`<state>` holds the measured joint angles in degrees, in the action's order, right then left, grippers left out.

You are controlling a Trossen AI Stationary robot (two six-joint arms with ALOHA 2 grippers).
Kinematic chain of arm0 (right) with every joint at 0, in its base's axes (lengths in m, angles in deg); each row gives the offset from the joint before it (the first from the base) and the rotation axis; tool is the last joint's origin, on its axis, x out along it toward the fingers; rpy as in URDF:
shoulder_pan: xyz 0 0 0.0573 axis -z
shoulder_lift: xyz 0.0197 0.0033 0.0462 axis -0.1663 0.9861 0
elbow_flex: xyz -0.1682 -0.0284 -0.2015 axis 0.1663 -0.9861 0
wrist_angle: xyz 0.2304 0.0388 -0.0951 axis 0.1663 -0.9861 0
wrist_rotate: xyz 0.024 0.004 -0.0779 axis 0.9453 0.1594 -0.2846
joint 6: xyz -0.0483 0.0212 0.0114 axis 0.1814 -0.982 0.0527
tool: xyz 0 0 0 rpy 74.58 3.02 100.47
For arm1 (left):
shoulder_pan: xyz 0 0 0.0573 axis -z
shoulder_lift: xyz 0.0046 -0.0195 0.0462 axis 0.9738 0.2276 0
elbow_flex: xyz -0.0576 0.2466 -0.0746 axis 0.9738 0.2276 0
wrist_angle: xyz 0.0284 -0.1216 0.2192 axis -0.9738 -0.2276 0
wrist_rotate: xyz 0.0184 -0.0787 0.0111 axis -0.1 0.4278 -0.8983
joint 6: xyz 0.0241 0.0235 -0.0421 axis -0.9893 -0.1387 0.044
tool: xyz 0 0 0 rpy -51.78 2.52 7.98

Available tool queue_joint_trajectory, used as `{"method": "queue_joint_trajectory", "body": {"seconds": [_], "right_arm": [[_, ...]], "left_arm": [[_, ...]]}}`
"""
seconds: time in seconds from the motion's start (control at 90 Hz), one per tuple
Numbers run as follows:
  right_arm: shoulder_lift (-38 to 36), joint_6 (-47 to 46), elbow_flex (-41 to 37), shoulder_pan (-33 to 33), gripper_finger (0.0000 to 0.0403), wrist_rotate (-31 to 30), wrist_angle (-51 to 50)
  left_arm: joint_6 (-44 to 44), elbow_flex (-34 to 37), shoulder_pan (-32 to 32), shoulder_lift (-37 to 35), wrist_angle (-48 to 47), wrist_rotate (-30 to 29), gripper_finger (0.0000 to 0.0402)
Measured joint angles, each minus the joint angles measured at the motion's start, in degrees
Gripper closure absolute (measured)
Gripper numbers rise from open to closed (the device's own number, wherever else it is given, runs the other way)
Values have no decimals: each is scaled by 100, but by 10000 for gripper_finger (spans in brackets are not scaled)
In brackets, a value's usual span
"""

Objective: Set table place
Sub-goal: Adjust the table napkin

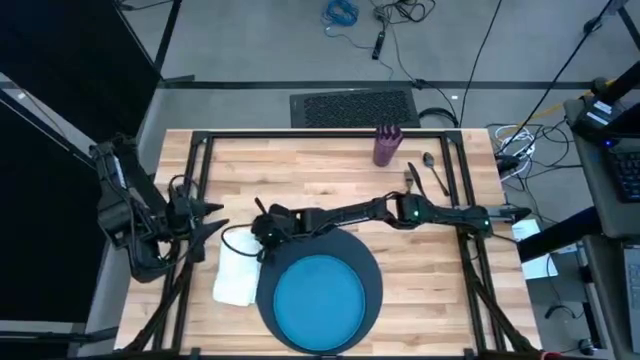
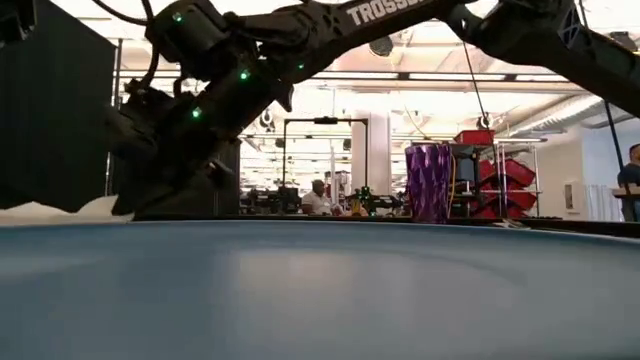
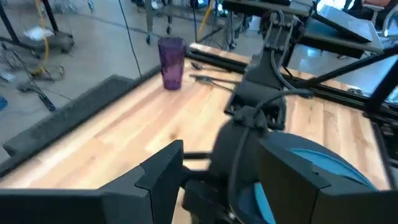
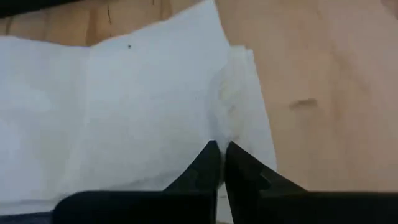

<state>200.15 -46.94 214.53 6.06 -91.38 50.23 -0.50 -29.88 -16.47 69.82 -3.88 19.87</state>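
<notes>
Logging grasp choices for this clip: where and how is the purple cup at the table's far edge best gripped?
Grip the purple cup across its side wall, around mid-height, coming in level from the table's near side. It stands upright and alone, with the cutlery lying apart to its right, so the sides are free. The right gripper, shut over the napkin, is on the nearer arm.

Only readable text: white caps "TROSS", cut off by the pic's top edge, printed on the dark robot arm (image 2: 330, 25) crossing the top of the low view. No other labels, nos. or signs legible in the high view or either wrist view.
</notes>
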Motion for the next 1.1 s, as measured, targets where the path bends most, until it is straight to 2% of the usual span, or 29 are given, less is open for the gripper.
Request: {"method": "queue_joint_trajectory", "body": {"seconds": [0.267, 0.444, 0.667, 0.778, 0.889, 1.011, 1.1], "right_arm": [[0, 22, -2, 146, 403, 6, -164], [0, 63, -2, 285, 403, 12, -240], [0, 69, -1, 320, 403, 33, -262], [0, 83, -2, 319, 403, 158, -262], [0, 82, 0, 303, 403, 184, -265], [0, 79, -2, 297, 403, 188, -268], [-9, 82, -1, 290, 403, 187, -282]], "left_arm": [[148, 184, 2, 909, 1498, 2448, 219], [840, 185, 2, 1728, 1371, 3881, 219], [884, 186, -41, 2627, 1270, 4079, 219], [908, 186, -159, 3012, 662, 4387, 219], [1302, 197, -100, 3096, 36, 4371, 219], [1483, 454, -56, 3018, 189, 4622, 219], [1550, 803, 10, 3010, 798, 4866, 219]]}}
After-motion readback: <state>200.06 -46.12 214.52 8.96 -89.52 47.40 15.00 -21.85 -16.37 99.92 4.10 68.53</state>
